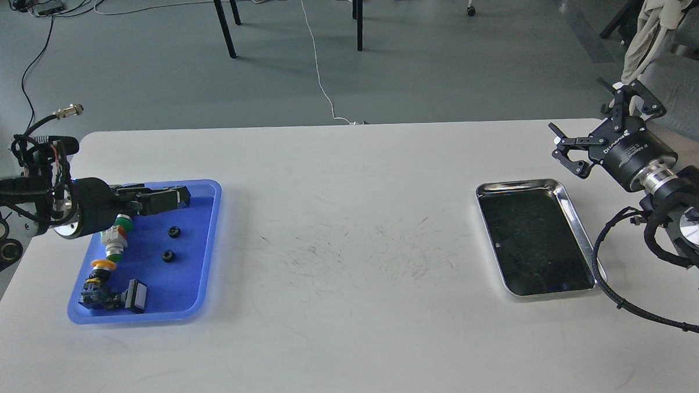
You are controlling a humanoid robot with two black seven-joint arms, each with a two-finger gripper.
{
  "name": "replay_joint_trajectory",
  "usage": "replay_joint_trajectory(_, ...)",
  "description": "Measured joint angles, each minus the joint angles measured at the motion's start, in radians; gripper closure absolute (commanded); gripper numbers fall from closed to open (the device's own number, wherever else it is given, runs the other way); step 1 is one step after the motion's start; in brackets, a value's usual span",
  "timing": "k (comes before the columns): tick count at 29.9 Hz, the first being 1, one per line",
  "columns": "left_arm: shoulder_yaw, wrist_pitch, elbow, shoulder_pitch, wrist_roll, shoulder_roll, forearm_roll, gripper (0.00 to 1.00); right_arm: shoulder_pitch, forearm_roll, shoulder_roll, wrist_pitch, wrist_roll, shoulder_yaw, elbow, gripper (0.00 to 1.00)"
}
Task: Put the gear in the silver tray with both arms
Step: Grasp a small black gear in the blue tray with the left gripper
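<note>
While the left gripper (pixel 178 196) hovers over the blue tray's (pixel 209 248) far edge, fingers seemingly pressed together and empty, two gears (pixel 173 231) lie just below; a crooked pinch could flick one away. Right fingers (pixel 569 160) spread beyond the silver tray (pixel 577 223) near the bench's right edge.

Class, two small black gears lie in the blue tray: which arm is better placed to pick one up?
Left. The left gripper hovers over the blue tray near the gears; the right gripper is beside the silver tray.
</note>
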Motion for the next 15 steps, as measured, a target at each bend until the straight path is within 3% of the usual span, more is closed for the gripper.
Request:
replay_joint_trajectory(5,0.044,0.042,0.063,0.0,-0.004,-0.059,0.104,0.02,0.002,0.0,0.009,0.008,0.001,0.003,-0.05,0.01)
replay_joint_trajectory(15,0.071,0.045,0.191,0.001,0.004,-0.174,0.164,0.04,0.003,0.0,0.019,0.01,0.001,0.004,-0.076,0.01)
